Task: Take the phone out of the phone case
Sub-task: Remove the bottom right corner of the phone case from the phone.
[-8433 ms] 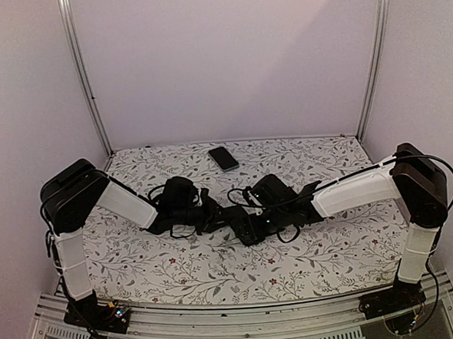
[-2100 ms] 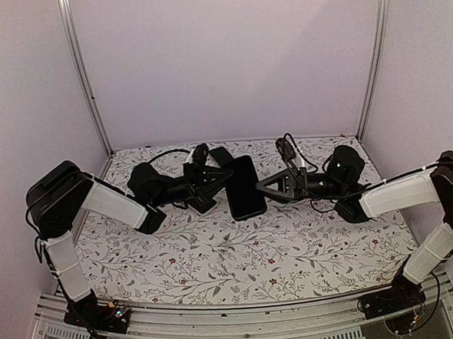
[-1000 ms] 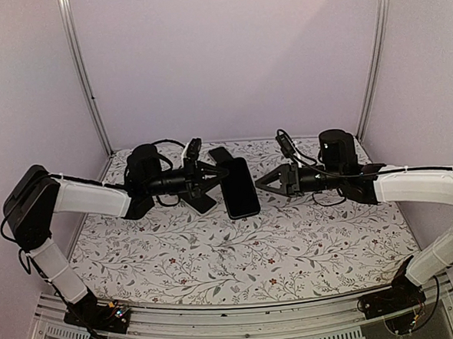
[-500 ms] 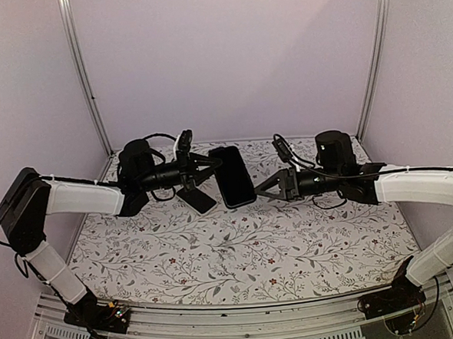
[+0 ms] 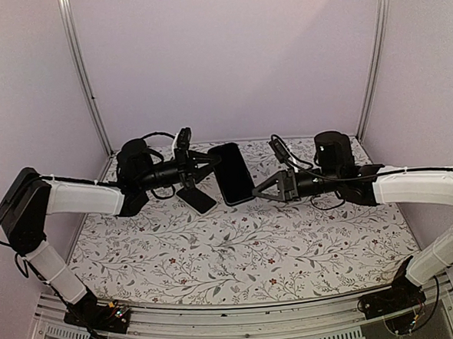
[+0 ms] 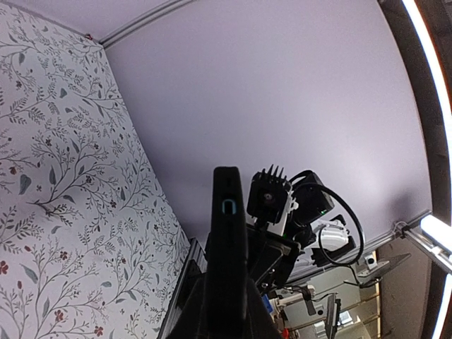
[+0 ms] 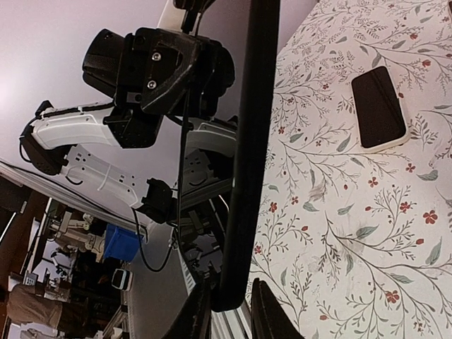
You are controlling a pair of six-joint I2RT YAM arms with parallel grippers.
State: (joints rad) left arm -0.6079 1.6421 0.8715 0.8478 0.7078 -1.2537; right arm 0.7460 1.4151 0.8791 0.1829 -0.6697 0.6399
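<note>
Clearly the left gripper (image 5: 212, 164) carries the load. Its fingers are clamped narrow on the left long edge of the phone (image 5: 233, 175), and its wrist view shows the phone case (image 6: 227, 240) edge-on, rising straight out from between them. The phone hangs in the air, lifted off the table (image 5: 239, 253), over the far half and about midway between the left and right edges. Its long axis runs from high and far down toward the near edge, with a broad face turned to the overhead camera.

To its right, the right gripper (image 5: 257, 195) meets the opposite long edge near the lower corner. Its fingers (image 7: 268, 314) stand narrow on either side of that edge — whether they already pinch it I cannot tell. Both arms are about equally near, one on each long side. I judge the coming pull must run crosswise to the long axis, peeling the case's rim at that corner while the left holds firm. A second phone (image 7: 378, 106) lies flat on the table, apart.
</note>
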